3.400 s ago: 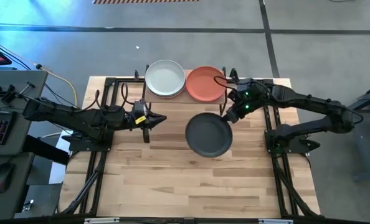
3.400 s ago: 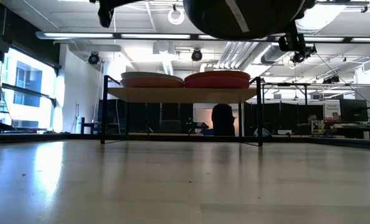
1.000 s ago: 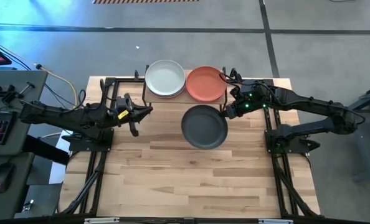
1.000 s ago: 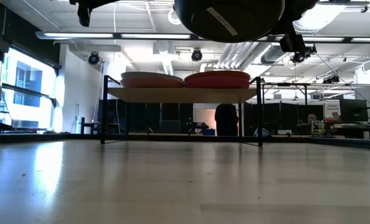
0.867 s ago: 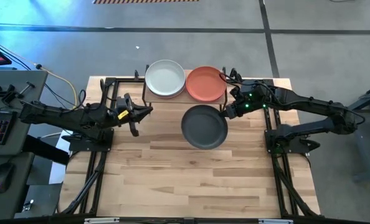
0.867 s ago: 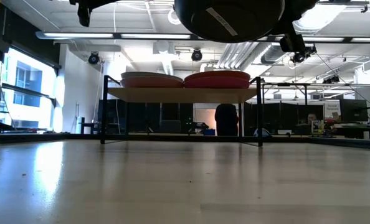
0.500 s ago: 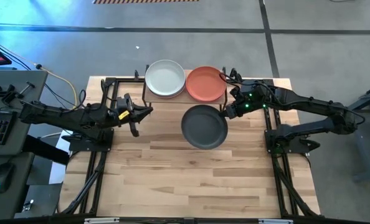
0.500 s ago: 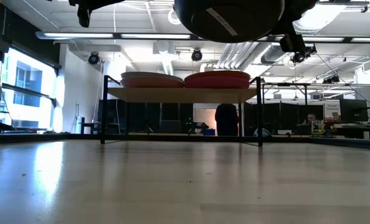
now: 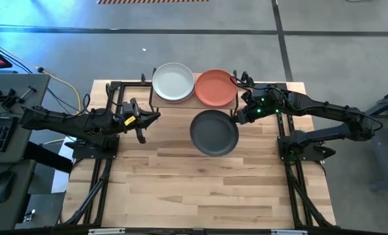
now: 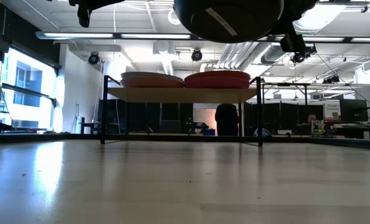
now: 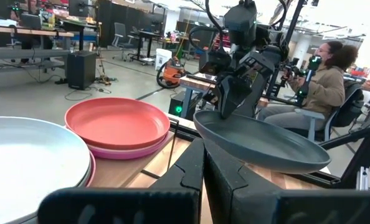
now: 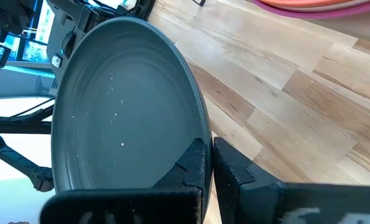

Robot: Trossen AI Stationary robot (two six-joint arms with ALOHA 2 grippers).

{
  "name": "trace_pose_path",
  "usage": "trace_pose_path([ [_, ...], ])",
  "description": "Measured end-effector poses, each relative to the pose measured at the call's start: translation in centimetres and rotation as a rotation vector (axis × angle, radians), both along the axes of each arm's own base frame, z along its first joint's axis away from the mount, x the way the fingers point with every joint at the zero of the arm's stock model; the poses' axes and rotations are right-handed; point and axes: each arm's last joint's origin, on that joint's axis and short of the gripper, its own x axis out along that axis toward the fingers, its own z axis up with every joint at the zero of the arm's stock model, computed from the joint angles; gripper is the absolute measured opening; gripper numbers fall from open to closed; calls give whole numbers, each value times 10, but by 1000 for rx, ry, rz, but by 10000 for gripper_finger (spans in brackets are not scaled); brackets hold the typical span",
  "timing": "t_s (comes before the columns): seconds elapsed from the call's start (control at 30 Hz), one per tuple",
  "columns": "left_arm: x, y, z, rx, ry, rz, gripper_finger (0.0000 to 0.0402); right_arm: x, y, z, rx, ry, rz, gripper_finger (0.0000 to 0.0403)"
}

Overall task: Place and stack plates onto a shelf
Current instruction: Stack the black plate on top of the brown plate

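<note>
While held by its rim in the closed right gripper (image 9: 236, 116), hangs in the air above the light wooden table (image 9: 200, 189): one round, shallow, matte dark grey plate (image 9: 213, 132), kept roughly level, just in front of the small shelf with light wood top and thin black legs (image 10: 182, 94). Seen from the right wrist: fingers (image 12: 194, 163) pinched together over the near rim of the plate.

On the shelf, at the far edge of the table, two stacks side by side. Toward the left end: a pale grey-white plate (image 9: 173, 81) on top, with a pink rim showing beneath it. Toward the right end: a terracotta plate (image 9: 215, 87) lying on a pink one (image 11: 126, 149).

Above the left side of the table, near the left end of the shelf: left gripper (image 9: 156, 115), fingers shut, holding nothing, pointed toward the grey plate.

Beyond the table, in the room: a seated person (image 11: 319, 87) in a light jacket.
</note>
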Motion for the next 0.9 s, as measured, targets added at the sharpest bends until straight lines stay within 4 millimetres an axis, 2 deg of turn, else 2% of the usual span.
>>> trace_pose_path([
  [0.9,0,0,0,0,1,0,0,0,-2,1,29,3,-93,0],
])
